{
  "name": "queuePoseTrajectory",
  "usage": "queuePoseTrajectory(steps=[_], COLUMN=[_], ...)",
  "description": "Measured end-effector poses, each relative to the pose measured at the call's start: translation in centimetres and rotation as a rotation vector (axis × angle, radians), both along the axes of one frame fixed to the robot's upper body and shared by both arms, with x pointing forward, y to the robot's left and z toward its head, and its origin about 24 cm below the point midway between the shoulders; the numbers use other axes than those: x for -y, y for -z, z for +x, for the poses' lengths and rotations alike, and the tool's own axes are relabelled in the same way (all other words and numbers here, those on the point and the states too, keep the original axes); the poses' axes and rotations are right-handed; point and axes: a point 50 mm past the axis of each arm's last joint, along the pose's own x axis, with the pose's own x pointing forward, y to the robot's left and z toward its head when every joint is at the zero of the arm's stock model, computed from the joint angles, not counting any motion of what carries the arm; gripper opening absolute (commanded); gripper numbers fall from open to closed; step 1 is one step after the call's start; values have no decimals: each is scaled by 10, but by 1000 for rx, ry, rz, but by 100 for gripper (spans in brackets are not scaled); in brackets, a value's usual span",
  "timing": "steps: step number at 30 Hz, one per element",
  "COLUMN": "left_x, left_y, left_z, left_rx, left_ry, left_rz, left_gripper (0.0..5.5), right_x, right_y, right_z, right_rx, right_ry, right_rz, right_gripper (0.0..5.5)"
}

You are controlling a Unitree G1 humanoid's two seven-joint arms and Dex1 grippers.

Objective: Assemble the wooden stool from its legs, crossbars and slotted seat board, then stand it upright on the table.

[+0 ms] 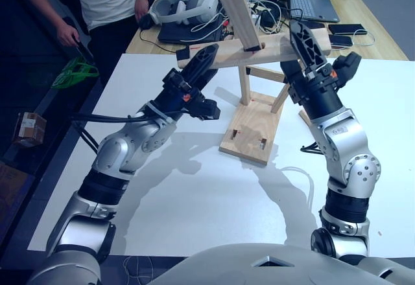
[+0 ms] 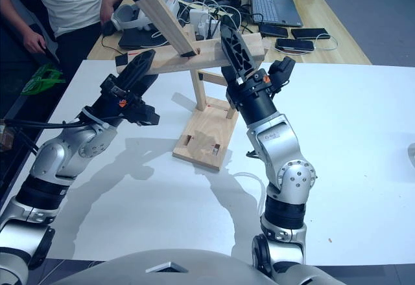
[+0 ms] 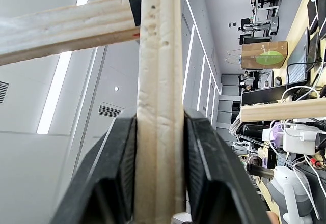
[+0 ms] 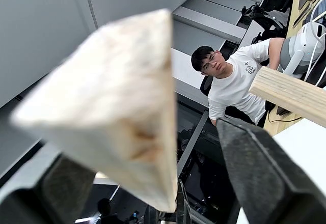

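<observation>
One leg [image 1: 275, 47], clamped by left tool [image 1: 205, 56], ends inside the gaping right tool [image 1: 324, 43].

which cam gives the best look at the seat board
Left eye view: the seat board lies flat on the table, whole, with its two near slots empty and legs standing at its far end. The right eye view shows much the same. The wrist views point up past held wood at the room.
</observation>
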Motion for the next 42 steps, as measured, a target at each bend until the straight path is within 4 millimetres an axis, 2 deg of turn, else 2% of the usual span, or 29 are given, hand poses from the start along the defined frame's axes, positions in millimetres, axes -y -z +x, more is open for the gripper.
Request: queuePoseTrajectory(steps=[14,21,22,26,31,37,42], left_x=[1,5,5,9,8,-2,-21], left_y=[5,6,6,10,12,14,12], left_z=[3,7,8,7,6,-3,-2], left_rx=[-17,-28,-30,-89,-280,-555,-797], left_ry=[-19,8,12,101,164,176,105], left_rz=[30,50,55,92,24,-346,-882], left_gripper=[104,104,140,199,274,382,385], right_x=[1,4,4,7,11,31,73], right_y=[9,13,14,17,24,36,49], right_z=[4,3,3,5,10,12,-20], right_rx=[3,-15,-18,-35,-68,-138,-224], right_ry=[58,70,71,93,152,256,316], right_rz=[2,13,13,-2,-42,-190,-368], right_gripper=[107,106,106,100,100,100,100])
